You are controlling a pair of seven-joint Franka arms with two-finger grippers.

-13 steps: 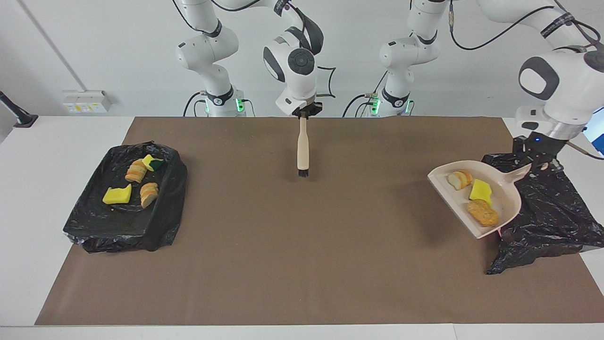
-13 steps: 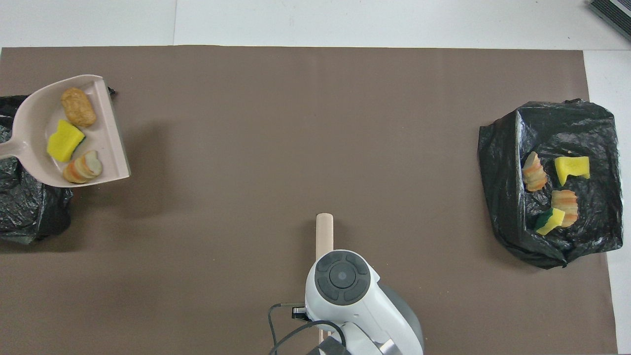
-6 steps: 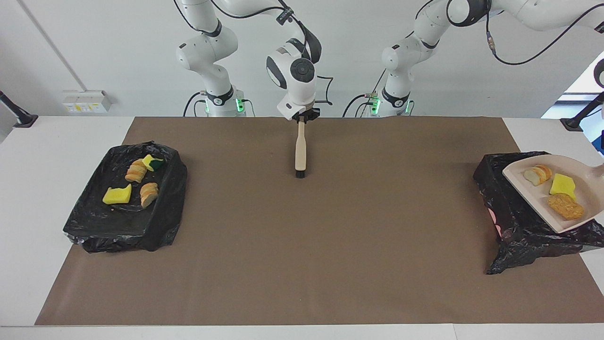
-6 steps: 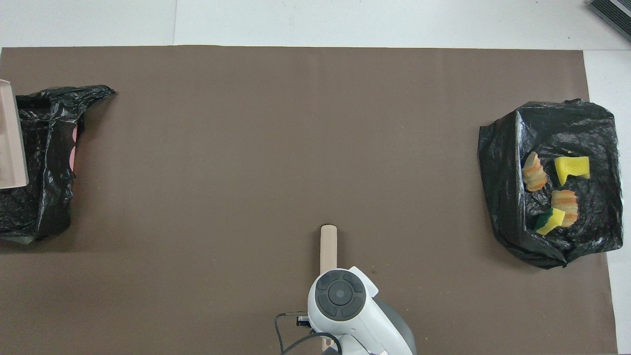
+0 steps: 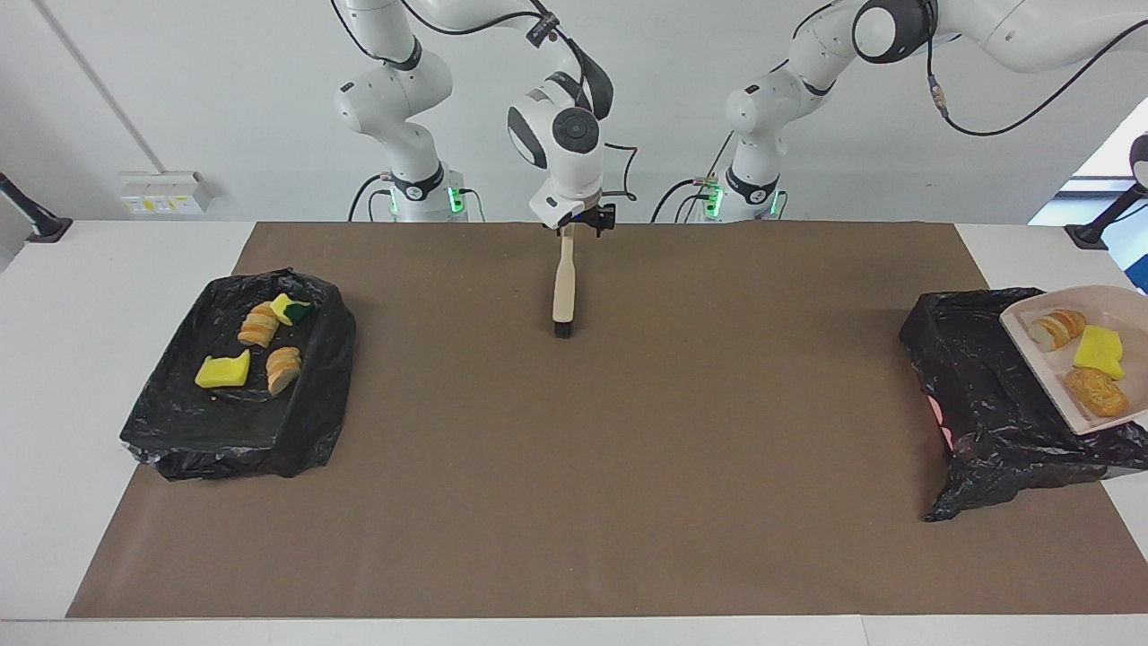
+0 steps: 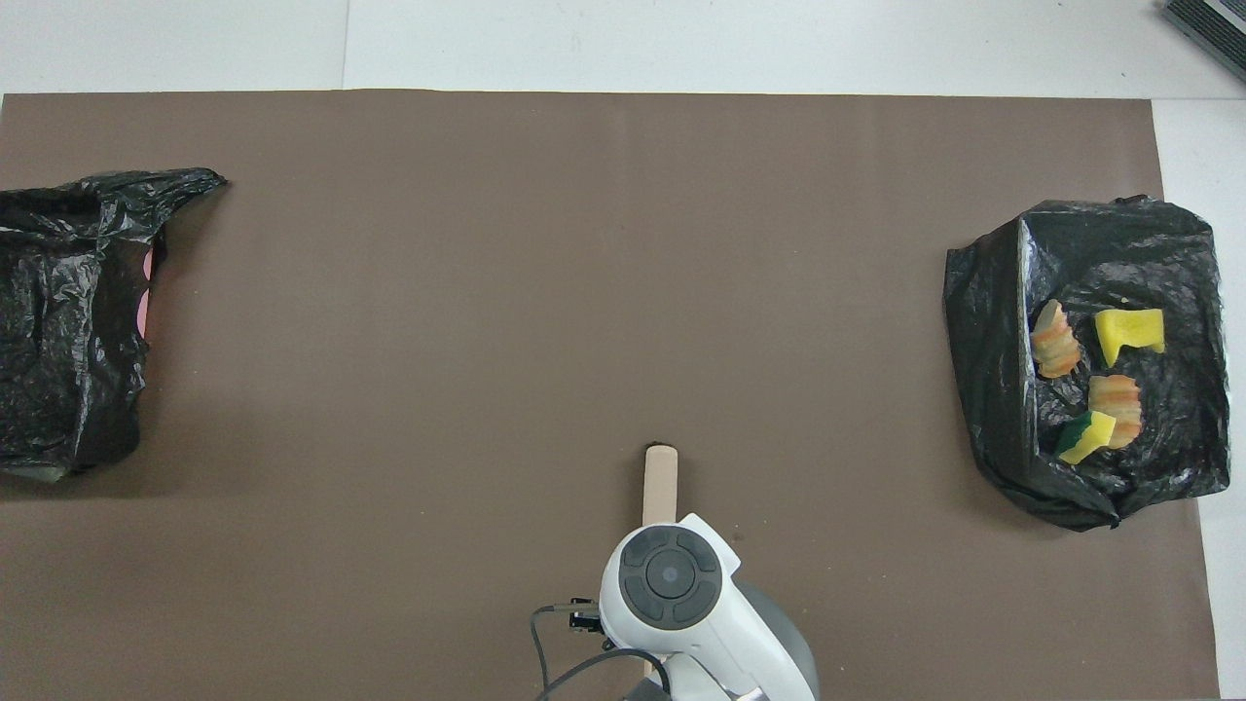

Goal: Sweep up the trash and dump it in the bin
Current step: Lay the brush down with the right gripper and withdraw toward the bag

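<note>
The beige dustpan (image 5: 1090, 336) has swung, within the last second, from a tilted hover at the mat-side edge of the black-bagged bin (image 5: 987, 386) at the left arm's end of the table to a spot over that bin, half cut off by the edge of the facing view and gone from the overhead view altogether. Its load rides along: a bread-like slice (image 5: 1056, 328), a yellow sponge piece (image 5: 1101, 349) and a tan-orange chunk (image 5: 1096, 391) lie in the pan, so the dump looks imminent but not yet done; a tip toward the bag should finish it. The left gripper carrying the pan is outside both views, though it is evidently clamped on the handle. The right gripper (image 5: 574, 224) has meanwhile sunk toward the robots' edge of the brown mat (image 5: 628, 467) with the wooden brush (image 5: 565, 287), whose bristles now touch the mat; whether its fingers have let the handle go I cannot tell. Four more scraps (image 5: 260, 345) sit in the bag-lined tray (image 5: 206, 431) at the right arm's end of the table, and none lies loose on the mat.
</note>
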